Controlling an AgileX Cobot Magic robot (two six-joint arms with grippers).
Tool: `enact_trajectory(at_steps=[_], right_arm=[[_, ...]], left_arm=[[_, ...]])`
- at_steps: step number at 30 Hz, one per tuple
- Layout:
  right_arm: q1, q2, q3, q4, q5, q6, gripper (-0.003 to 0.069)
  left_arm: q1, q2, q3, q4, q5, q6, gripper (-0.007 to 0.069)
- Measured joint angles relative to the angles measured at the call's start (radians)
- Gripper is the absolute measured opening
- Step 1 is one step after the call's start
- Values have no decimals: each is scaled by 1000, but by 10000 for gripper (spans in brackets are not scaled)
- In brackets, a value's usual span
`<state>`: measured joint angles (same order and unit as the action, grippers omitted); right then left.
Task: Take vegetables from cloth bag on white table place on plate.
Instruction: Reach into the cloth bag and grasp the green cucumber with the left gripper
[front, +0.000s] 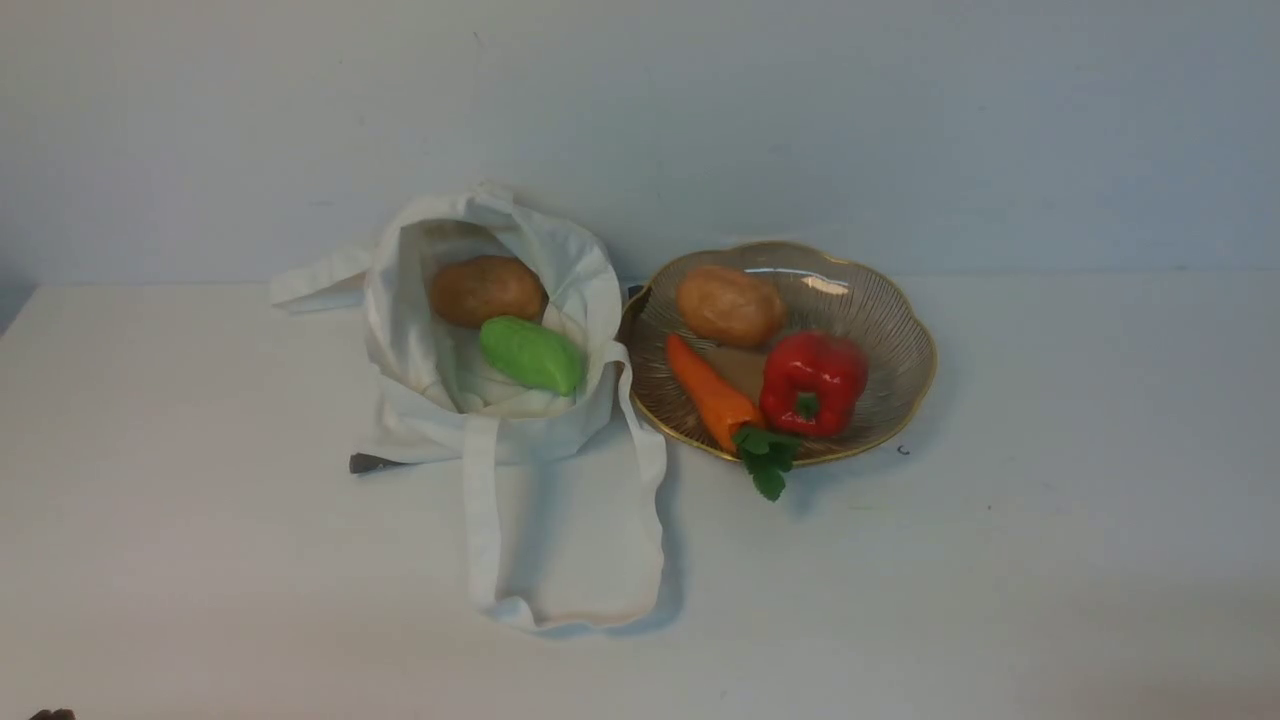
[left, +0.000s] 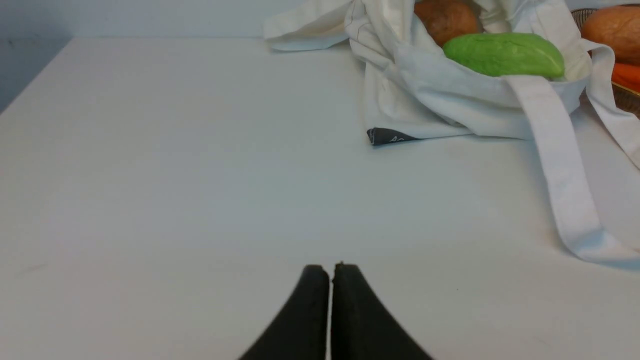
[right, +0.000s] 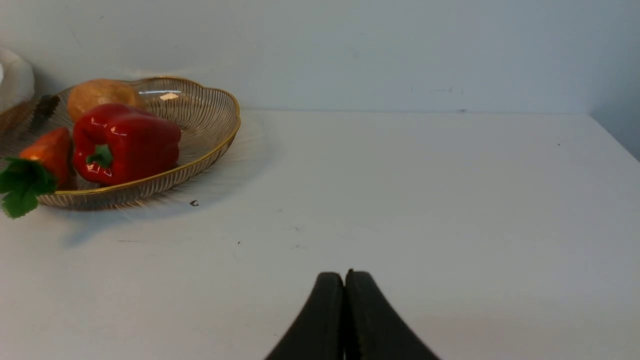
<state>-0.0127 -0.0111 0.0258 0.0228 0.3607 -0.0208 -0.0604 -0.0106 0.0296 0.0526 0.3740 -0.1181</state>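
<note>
Front view: cloth bag (front: 400, 340) on the white table (front: 1000, 560), left of centre, mouth open and sagging. Inside, a brown potato (front: 487, 290) at the far side and a green pod-like vegetable (front: 531, 354) nearer and slightly right, overlapping the potato's near edge in this view. One strap handle (front: 482, 530) looped flat on the table towards the near edge; second strap (front: 315, 285) trailing to the far left. At the bag's near-left base, a dark corner (front: 372, 463), perhaps a printed label, lettering too small to read.

Just right of the bag, the plate (front: 895, 310), gold scalloped rim close against the fabric. On it: second potato (front: 730, 305) at the far side, carrot (front: 712, 392) near left with green leaves hanging over the rim, red pepper (front: 812, 382) near right, against the carrot.

Left wrist view: left gripper (left: 330, 272) above bare table, well apart from the bag, fingers pressed together, nothing between them.

Right wrist view: right gripper (right: 344, 280) closed and empty too, above bare table right of the plate, well apart from it.
</note>
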Motion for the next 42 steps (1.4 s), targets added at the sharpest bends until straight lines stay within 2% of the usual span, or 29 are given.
enact_trajectory(at_steps=[19, 24, 29, 34, 39, 42], right_arm=[[0, 0, 0, 0, 0, 0, -15], [0, 0, 0, 0, 0, 0, -15], [0, 0, 0, 0, 0, 0, -15], [0, 0, 0, 0, 0, 0, -15], [0, 0, 0, 0, 0, 0, -15], [0, 0, 0, 0, 0, 0, -15]], left_arm=[[0, 0, 0, -21, 0, -16, -5], [0, 0, 0, -439, 7, -275, -5], [0, 0, 0, -789, 15, -397, -5], [0, 0, 0, -866, -22, -377, -5], [0, 3, -94, -897, 59, -201, -5], [0, 58, -226, -897, 115, -88, -5]])
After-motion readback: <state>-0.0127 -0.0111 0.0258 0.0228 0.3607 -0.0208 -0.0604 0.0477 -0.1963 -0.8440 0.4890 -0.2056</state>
